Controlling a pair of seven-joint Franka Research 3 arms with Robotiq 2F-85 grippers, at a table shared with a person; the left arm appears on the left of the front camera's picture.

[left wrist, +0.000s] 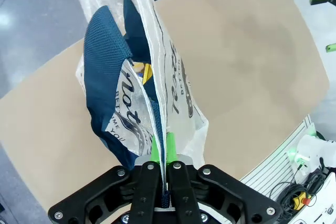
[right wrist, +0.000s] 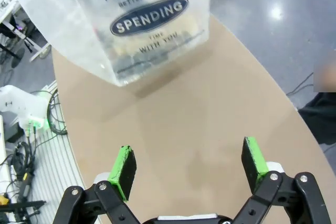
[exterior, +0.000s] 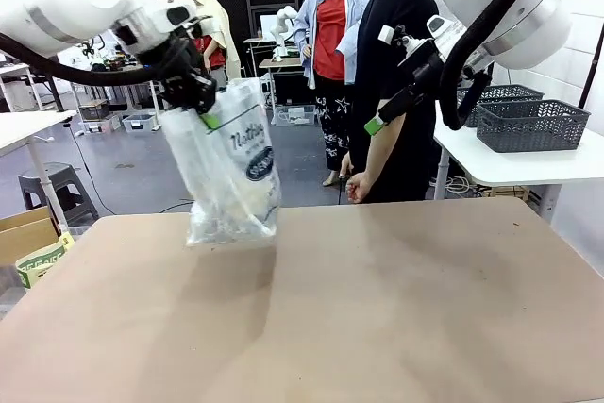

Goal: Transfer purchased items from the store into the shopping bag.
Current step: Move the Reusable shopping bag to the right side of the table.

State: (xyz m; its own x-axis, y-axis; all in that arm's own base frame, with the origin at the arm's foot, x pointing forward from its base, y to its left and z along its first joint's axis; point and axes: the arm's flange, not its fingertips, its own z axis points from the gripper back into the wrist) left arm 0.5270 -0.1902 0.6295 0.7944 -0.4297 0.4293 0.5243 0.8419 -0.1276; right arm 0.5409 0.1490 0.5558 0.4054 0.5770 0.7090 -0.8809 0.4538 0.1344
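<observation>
Surface point(exterior: 396, 309): plain tan board, bare across most of its span, lying below both grippers. Beyond its far edge, a person point(exterior: 396, 92) in black standing, one hand point(exterior: 359, 186) hanging at the side. Behind the right gripper, a white side table point(exterior: 528, 162) carrying two dark grey lattice baskets point(exterior: 530, 125). Grey floor, cables, a stool point(exterior: 57, 186) and work benches filling the room behind; a cardboard box point(exterior: 24, 233) sitting low, beneath and outward of the left gripper.

Left gripper point(left wrist: 160, 153): closed, green pads point(left wrist: 170, 148) pinching the upper edge of the shopping bag point(exterior: 231, 167). Bag hanging straight down from this gripper, long axis running near vertical, mouth end up at the pads, bottom end pointing at the surface and resting at or just above it; contact not determinable. Printed face, with script "Nothing" and the dark oval logo, facing toward the right gripper. Wide navy mesh band lining the bag's open mouth just ahead of the fingers in the left wrist view. Pale contents showing dimly through the plastic at the bottom; a small yellow item point(left wrist: 142, 72) visible inside near the band.

Right gripper point(right wrist: 189, 169): open, jaws standing wide apart, holding nothing, raised well above the surface. Bag well ahead of its fingertips, well apart from them, its logo reading upright in the right wrist view.
</observation>
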